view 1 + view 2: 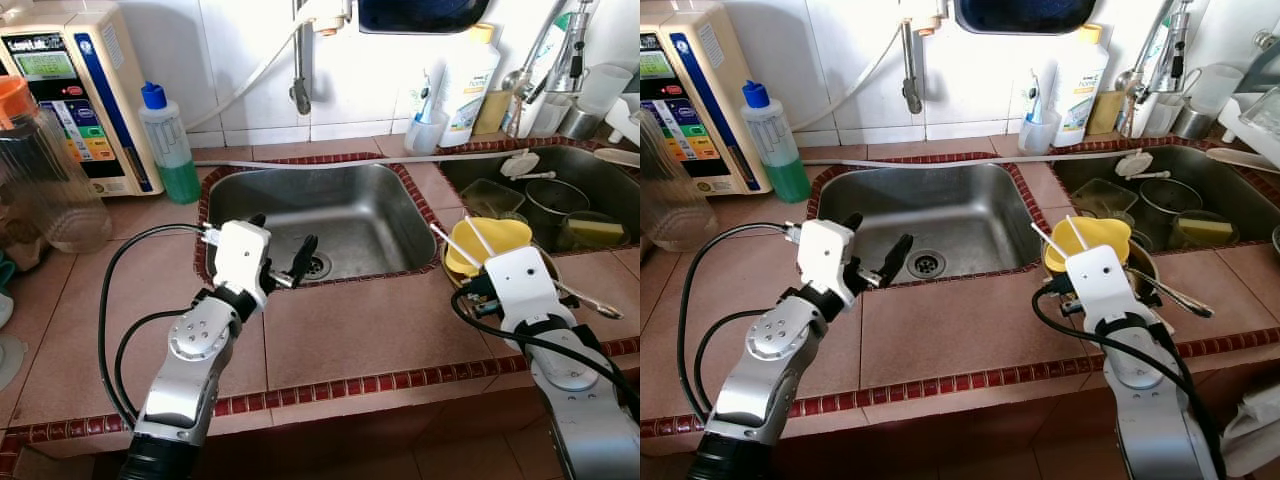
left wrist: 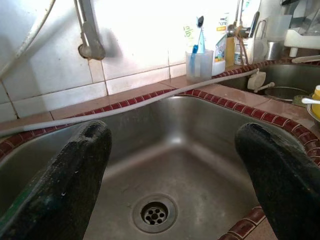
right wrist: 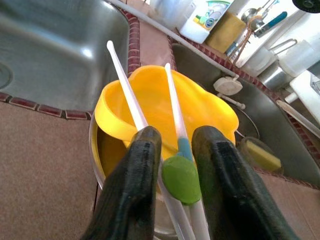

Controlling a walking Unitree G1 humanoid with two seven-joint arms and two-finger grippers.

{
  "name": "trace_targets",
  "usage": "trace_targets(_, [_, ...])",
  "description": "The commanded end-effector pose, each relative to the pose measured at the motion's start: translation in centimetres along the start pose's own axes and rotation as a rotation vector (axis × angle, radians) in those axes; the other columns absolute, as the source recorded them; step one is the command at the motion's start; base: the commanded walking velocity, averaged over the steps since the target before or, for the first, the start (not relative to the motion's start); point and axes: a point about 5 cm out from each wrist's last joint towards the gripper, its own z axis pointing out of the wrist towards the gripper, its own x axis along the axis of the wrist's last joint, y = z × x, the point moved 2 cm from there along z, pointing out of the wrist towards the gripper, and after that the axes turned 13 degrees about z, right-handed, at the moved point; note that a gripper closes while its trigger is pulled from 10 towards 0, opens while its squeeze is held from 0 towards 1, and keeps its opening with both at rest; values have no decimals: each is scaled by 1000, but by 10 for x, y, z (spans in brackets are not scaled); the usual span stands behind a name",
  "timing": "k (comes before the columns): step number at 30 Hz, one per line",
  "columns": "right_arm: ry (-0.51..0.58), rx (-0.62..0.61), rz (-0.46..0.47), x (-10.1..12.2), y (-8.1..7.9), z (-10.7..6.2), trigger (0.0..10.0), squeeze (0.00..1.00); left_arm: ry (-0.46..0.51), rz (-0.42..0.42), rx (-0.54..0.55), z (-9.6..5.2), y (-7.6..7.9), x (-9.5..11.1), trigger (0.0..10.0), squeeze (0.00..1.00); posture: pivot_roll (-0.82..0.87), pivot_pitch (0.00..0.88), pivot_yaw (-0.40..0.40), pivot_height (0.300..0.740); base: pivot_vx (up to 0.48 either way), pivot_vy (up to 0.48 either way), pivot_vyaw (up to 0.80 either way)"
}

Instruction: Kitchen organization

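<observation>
My right gripper (image 3: pixel 176 136) hovers over a yellow flower-shaped bowl (image 1: pixel 495 240) and is shut on two thin white utensils (image 3: pixel 125 85); one of them has a green and blue end between the fingers. The yellow bowl (image 3: pixel 150 100) sits inside a metal bowl (image 3: pixel 93 137) on the tiled counter between the two sinks. A metal utensil handle (image 1: pixel 592 302) sticks out of the metal bowl to the right. My left gripper (image 1: pixel 285 232) is open with nothing in it, at the front rim of the left sink (image 1: pixel 350 210), its fingers (image 2: pixel 75 165) pointing over the drain (image 2: pixel 155 213).
The right sink (image 1: pixel 600 175) holds several dishes and a sponge. Along the back wall stand a green liquid bottle (image 1: pixel 170 150), a water purifier (image 1: pixel 70 90), a toothbrush cup (image 1: pixel 428 125) and a white bottle (image 1: pixel 470 80). A clear jug (image 1: pixel 40 170) stands at far left. A hose (image 1: pixel 350 160) runs behind the sink.
</observation>
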Motion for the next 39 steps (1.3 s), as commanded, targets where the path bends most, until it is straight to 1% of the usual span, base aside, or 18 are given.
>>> trace_targets(1, [27, -15, 6, 5, 3, 2, 0, 0, 4, 3, -4, 0, -1, 2, 10000, 0, 66, 0, 28, 740, 0, 0, 0])
trace_targets(14, [32, -21, 5, 5, 4, 3, 0, 0, 6, 5, -4, 1, -1, 2, 10000, 0, 68, 0, 27, 740, 0, 0, 0])
trace_targets(18, [109, -18, 9, 18, 3, 2, 0, 0, 7, 6, -1, 1, -2, 3, 10000, 0, 68, 0, 27, 740, 0, 0, 0])
trace_targets(19, [151, 0, 10, 26, 0, 1, 980, 0, 8, 6, 0, 2, -2, 3, 10000, 0, 68, 0, 27, 740, 0, 0, 0])
trace_targets(20, [165, 9, 12, 29, -2, 0, 6902, 937, 9, 5, 0, 2, -2, 3, 10000, 0, 66, 0, 27, 740, 0, 0, 0])
trace_targets(21, [167, 12, 13, 30, -3, 0, 6902, 937, 9, 5, 0, 2, -2, 3, 10000, 0, 66, 0, 27, 740, 0, 0, 0])
trace_targets(22, [152, 25, 15, 28, -7, -1, 10000, 1000, 9, 4, -1, 1, -1, 3, 10000, 0, 64, 0, 28, 740, 0, 0, 0])
trace_targets(25, [145, 31, 15, 26, -10, -3, 10000, 1000, 9, 3, -2, 1, -1, 3, 10000, 0, 64, 0, 28, 740, 0, 0, 0])
trace_targets(26, [151, 41, 8, 25, -15, -6, 10000, 1000, 10, 2, -3, 1, -1, 3, 10000, 0, 64, 0, 28, 740, 0, 0, 0])
trace_targets(27, [151, 41, 8, 25, -15, -6, 10000, 1000, 10, 2, -3, 1, -1, 3, 10000, 0, 64, 0, 28, 740, 0, 0, 0])
trace_targets(28, [151, 39, -16, 22, -22, -11, 10000, 1000, 10, 2, -4, 1, -1, 3, 10000, 0, 63, 0, 30, 740, 0, 0, 0])
trace_targets(29, [152, 39, -25, 22, -23, -13, 10000, 1000, 10, 2, -4, 1, -1, 3, 10000, 0, 63, 0, 30, 740, 0, 0, 0])
trace_targets(30, [166, 29, -78, 22, -25, -16, 10000, 1000, 9, 2, -4, 1, -1, 3, 10000, 0, 60, 0, 32, 740, 0, 0, 0])
trace_targets(31, [166, 29, -78, 22, -25, -16, 10000, 1000, 9, 2, -4, 1, -1, 3, 10000, 0, 60, 0, 32, 740, 0, 0, 0])
trace_targets(32, [179, 9, -125, 20, -25, -19, 10000, 1000, 9, 2, -5, 1, -1, 3, 10000, 0, 60, 0, 33, 740, 0, 0, 0])
trace_targets(34, [183, 0, -144, 20, -25, -20, 10000, 1000, 9, 2, -5, 1, -1, 3, 10000, 0, 60, 0, 33, 740, 0, 0, 0])
trace_targets(36, [168, -17, -186, 15, -24, -22, 10000, 1000, 9, 2, -6, 1, -1, 3, 10000, 0, 59, 0, 33, 740, 0, 0, 0])
trace_targets(39, [169, -36, -279, 10, -26, -27, 10000, 1000, 10, 0, -10, 2, 0, 3, 10000, 0, 55, 0, 35, 740, 0, 0, 0])
